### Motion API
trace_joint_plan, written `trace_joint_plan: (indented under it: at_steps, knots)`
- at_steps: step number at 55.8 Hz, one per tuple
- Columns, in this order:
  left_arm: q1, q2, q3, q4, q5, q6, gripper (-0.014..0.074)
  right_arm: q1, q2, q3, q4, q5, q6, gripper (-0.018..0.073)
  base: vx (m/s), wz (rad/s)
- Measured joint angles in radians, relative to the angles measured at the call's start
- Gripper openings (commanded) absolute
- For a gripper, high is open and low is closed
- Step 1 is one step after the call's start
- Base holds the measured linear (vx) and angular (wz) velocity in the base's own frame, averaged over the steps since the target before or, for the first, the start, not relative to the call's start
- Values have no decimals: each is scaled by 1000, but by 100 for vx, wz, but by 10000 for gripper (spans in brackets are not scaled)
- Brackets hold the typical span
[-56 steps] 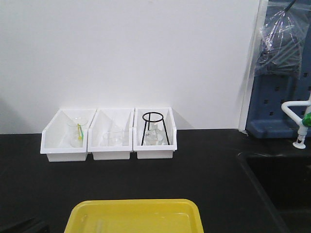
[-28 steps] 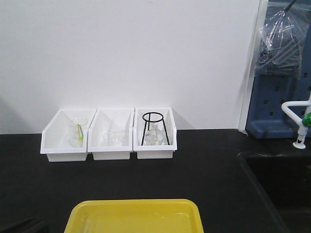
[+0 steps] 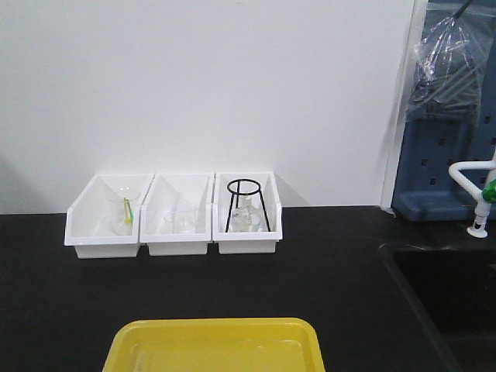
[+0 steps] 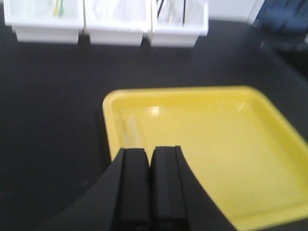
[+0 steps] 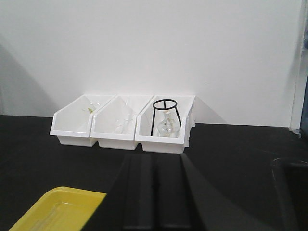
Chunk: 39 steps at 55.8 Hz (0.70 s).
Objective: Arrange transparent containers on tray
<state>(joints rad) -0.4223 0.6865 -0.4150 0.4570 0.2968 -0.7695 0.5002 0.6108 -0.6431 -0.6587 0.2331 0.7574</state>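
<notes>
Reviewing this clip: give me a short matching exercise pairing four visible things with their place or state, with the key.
Things:
1. Bright yellow plastic tray
2. Black wire tripod stand
3. Left gripper
4. Clear glass tube

Descriptions:
A. Lying inside the tray, near its left edge
B. Jaws shut
C. Standing in the rightmost white bin
D. On the black counter, nearest the robot

Pairs: 1-D, 2-C, 3-B, 4-A

I am facing a plain white wall (image 3: 232, 85) that is running across most of the view, with soft even light falling on it. A black bench (image 3: 310, 287) is stretching out below it. To my right a sink (image 3: 453, 298) is sitting recessed in the bench, with a white tap (image 3: 473, 182) rising beside it. Behind the tap a blue perforated panel (image 3: 442, 167) is standing, and a clear plastic bag (image 3: 453, 62) is hanging above it.
</notes>
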Motion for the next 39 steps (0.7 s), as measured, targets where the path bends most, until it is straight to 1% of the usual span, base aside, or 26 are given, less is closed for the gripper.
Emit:
trace_joint_plan:
  at_steps: [2, 6, 9, 12, 15, 19, 21, 27, 32, 36, 39]
  knots:
    - [0, 0, 0, -59, 10, 87, -3, 0, 0, 0, 0, 0, 0, -11, 0, 0]
    - [0, 0, 0, -126, -4, 203, -3, 0, 0, 0, 0, 0, 0, -11, 0, 0]
    - [0, 0, 1, -177, -42, 281, -3, 0, 0, 0, 0, 0, 0, -11, 0, 0]
    - [0, 0, 1, -236, -93, 383, -3, 0, 0, 0, 0, 0, 0, -11, 0, 0]
    - [4, 0, 1, -324, -136, 487, -3, 0, 0, 0, 0, 0, 0, -11, 0, 0]
    - [12, 0, 1, -449, -188, 646, -3, 0, 0, 0, 0, 0, 0, -11, 0, 0]
    - [20, 0, 2, -510, -212, 739, -3, 0, 0, 0, 0, 0, 0, -11, 0, 0]
    - [45, -30, 36, -662, -297, 937, -3, 0, 0, 0, 0, 0, 0, -11, 0, 0]
    - [84, -118, 106, -738, -329, 1032, -3, 0, 0, 0, 0, 0, 0, -11, 0, 0]
    - [135, -218, 174, -758, -342, 1066, -3, 0, 0, 0, 0, 0, 0, -11, 0, 0]
    - [183, -295, 226, -765, -350, 1077, -3, 0, 0, 0, 1, 0, 0, -11, 0, 0]
